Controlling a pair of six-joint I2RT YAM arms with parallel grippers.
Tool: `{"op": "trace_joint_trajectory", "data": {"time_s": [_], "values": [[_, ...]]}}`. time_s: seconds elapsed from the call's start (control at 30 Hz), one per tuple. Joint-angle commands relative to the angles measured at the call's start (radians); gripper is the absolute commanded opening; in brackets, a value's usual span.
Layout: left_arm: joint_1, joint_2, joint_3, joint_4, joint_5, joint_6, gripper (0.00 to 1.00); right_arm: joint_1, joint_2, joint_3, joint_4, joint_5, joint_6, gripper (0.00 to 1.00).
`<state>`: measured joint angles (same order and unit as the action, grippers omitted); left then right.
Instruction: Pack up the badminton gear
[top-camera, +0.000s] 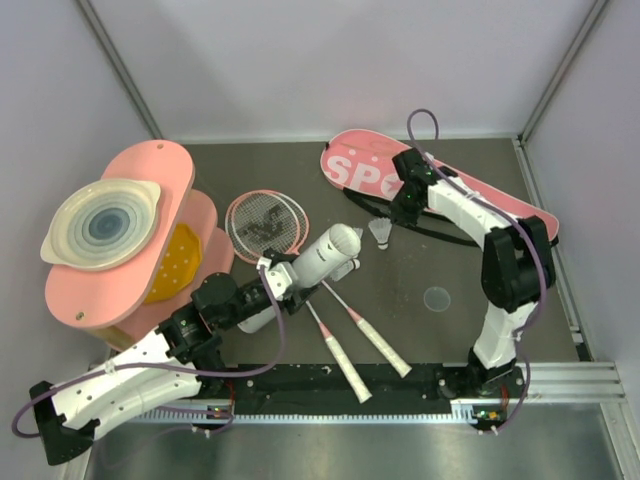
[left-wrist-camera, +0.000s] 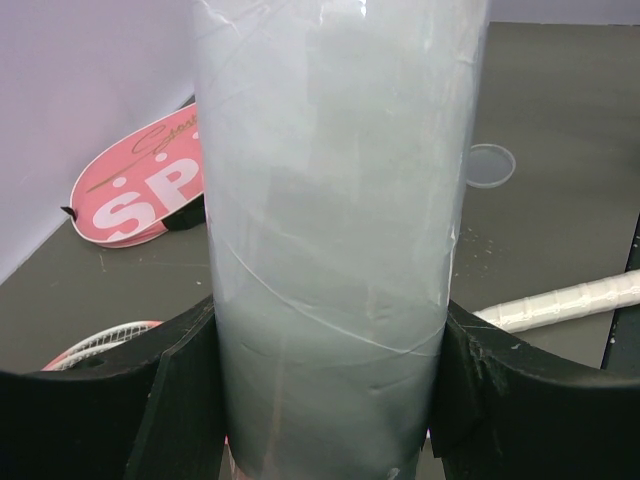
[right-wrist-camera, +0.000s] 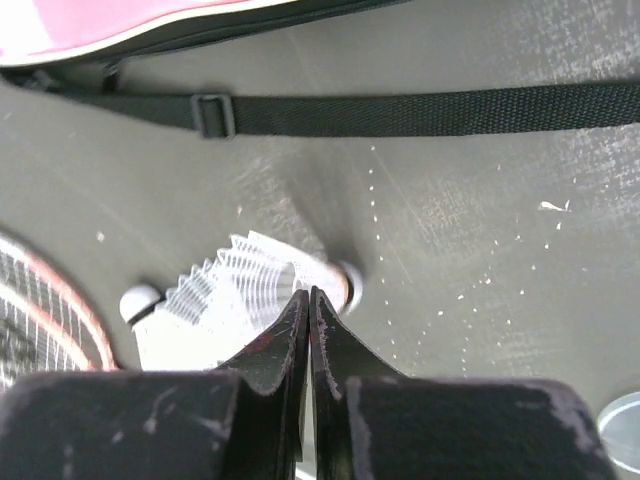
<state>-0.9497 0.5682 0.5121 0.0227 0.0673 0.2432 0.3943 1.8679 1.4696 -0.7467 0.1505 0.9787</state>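
Lying at lower centre of the top view, the two rackets (top-camera: 340, 355) have their heads pointed up-left. Over their shafts the white tube (left-wrist-camera: 330, 200) is clamped between the widely spread jaws of the left gripper (left-wrist-camera: 328, 345). Further up, the right gripper (right-wrist-camera: 308, 300) is pressed fully together at a shuttlecock (right-wrist-camera: 250, 275); whether a feather is pinched cannot be told. The pink bag (top-camera: 355, 165) is laid across the upper right.

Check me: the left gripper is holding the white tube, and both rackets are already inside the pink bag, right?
Not quite. The left gripper does hold the white tube, but both rackets lie out on the table, beside the pink bag, not inside it. The top view shows this.
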Motion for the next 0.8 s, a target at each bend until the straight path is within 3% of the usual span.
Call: {"op": "trace_joint_trajectory", "data": {"time_s": [0.0, 0.2, 0.4, 0.43, 0.47, 0.53, 0.57, 0.67, 0.77], "values": [[0.003, 0.001, 0.002, 0.066, 0.012, 0.022, 0.11, -0.008, -0.147, -0.104, 0.130, -0.054, -0.185, 0.00], [0.003, 0.004, -0.001, 0.068, 0.008, 0.027, 0.11, -0.018, -0.321, -0.401, 0.302, -0.199, -0.196, 0.00], [0.003, 0.013, 0.000, 0.068, 0.012, 0.024, 0.12, -0.017, -0.444, -0.577, 0.470, -0.293, -0.274, 0.02], [0.003, 0.012, -0.001, 0.068, 0.014, 0.024, 0.12, -0.012, -0.458, -0.578, 0.484, -0.293, -0.335, 0.10], [0.003, 0.013, -0.001, 0.068, 0.015, 0.025, 0.11, 0.000, -0.466, -0.572, 0.492, -0.293, -0.375, 0.29], [0.003, 0.015, -0.001, 0.068, 0.017, 0.024, 0.11, 0.055, -0.460, -0.503, 0.449, -0.197, -0.454, 0.51], [0.003, 0.015, -0.001, 0.068, 0.020, 0.022, 0.11, 0.073, -0.449, -0.477, 0.425, -0.162, -0.466, 0.68], [0.003, 0.015, -0.001, 0.068, 0.017, 0.022, 0.11, 0.113, -0.362, -0.347, 0.319, -0.028, -0.427, 0.78], [0.003, 0.012, -0.003, 0.068, 0.008, 0.024, 0.12, 0.139, -0.195, -0.131, 0.172, 0.092, -0.327, 0.79]]}}
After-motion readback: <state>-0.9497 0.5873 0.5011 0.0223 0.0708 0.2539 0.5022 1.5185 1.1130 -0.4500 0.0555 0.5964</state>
